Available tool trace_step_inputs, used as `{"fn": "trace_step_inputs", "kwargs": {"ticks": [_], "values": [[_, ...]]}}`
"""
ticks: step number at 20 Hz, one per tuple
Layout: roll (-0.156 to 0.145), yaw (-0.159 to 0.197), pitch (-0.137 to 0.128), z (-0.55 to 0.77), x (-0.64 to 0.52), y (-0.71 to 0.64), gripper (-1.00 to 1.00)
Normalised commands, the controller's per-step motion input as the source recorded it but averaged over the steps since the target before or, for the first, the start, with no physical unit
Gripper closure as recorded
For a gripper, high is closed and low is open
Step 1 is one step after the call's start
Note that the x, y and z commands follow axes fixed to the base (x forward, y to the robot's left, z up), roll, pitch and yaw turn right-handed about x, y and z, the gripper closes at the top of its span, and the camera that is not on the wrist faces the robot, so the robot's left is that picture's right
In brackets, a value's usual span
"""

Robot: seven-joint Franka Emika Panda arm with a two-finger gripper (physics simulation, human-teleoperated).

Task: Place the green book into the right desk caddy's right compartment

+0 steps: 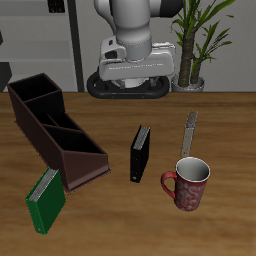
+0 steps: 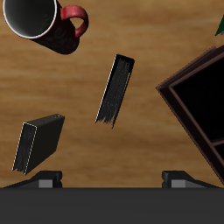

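Gripper point(image 2: 112, 180): I see only its two finger bases, so I cannot tell how wide it stands; nothing visibly held.
Green book point(image 1: 45, 201): my exterior view has it at 7 o'clock, just off the right desk caddy's point(image 1: 55, 130) sloped end.
Black book point(image 1: 141, 153): upright, centre table.
Red mug point(image 1: 188, 183): 4 o'clock of the black book.

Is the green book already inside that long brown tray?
No, the green book stands on the table near its front edge, outside the right desk caddy, just off the caddy's nearest end.
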Motion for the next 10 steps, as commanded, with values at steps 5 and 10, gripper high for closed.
{"fn": "trace_step_inputs", "kwargs": {"ticks": [5, 10], "values": [[-0.018, 0.01, -0.015, 0.03, 0.05, -0.14, -1.0], [0.03, 0.017, 0.009, 0.05, 0.09, -0.24, -1.0]]}}
